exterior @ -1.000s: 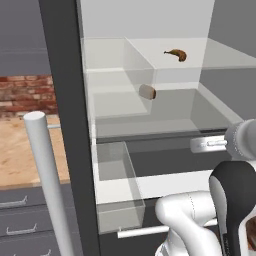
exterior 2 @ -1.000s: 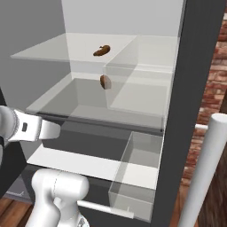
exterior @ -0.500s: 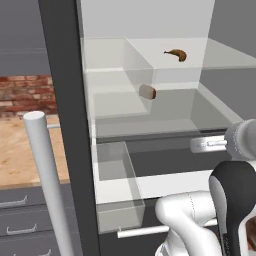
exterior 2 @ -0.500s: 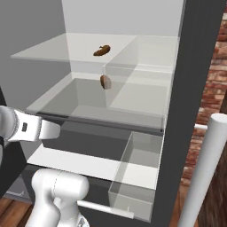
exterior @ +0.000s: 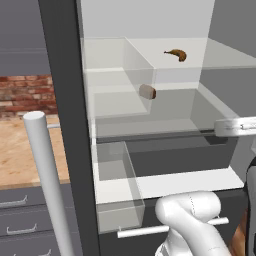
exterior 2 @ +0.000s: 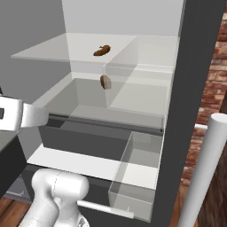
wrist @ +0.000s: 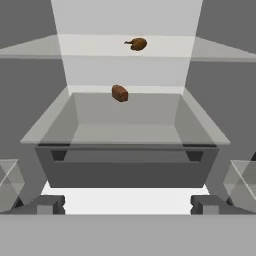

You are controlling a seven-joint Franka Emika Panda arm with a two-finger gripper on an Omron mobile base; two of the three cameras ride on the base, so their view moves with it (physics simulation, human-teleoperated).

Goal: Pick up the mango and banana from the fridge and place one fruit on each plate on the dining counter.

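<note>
Standing open, the fridge (exterior: pixel 65 100) shows its white inside. Left of it are a pale bar handle (exterior: pixel 47 180) and a wooden worktop (exterior: pixel 20 155). A brown oval lump (exterior: pixel 147 92) lies on the middle glass shelf. Further right, the banana (exterior: pixel 176 54) lies on the upper shelf. The end effector (wrist: pixel 128 206) faces the shelves, fingers spread wide, holding nothing.

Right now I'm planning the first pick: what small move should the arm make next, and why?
Probably lift and advance the open gripper toward the banana on the upper glass shelf: the fridge stands open, the jaws are empty, and the fruit sits above and beyond them.
</note>
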